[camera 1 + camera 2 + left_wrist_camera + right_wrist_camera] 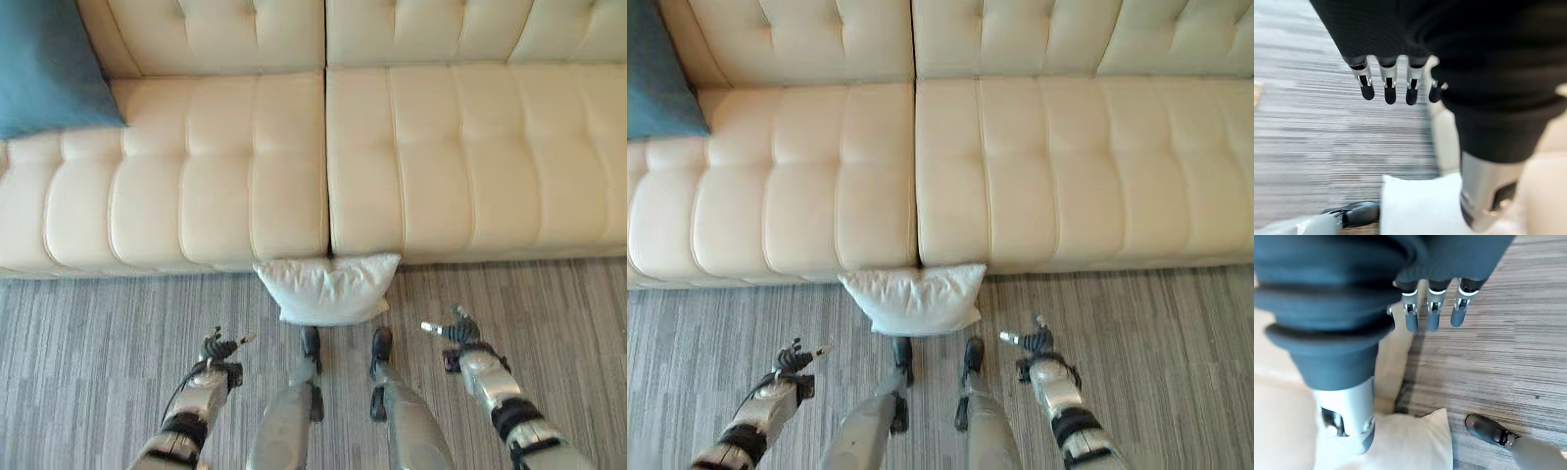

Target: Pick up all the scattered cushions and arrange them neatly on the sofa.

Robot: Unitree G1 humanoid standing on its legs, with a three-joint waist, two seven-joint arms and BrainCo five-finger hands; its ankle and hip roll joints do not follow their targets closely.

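A white cushion (328,288) lies on the striped grey floor (88,343), leaning against the front edge of the cream sofa (392,166) at the seam between its two seats. A blue cushion (44,64) rests on the sofa's left end. The left hand (219,348) and right hand (453,329) hover low on either side of the white cushion, fingers relaxed and holding nothing.

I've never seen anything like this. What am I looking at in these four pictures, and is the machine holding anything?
It is a two-legged robot looking down from cameras in its head; the other two pictures come from cameras on its wrists. A cream sofa stands before it, with a blue cushion at its left end. A white cushion lies on the striped carpet against the sofa's front. The left hand and right hand hang either side of it, fingers relaxed, holding nothing.
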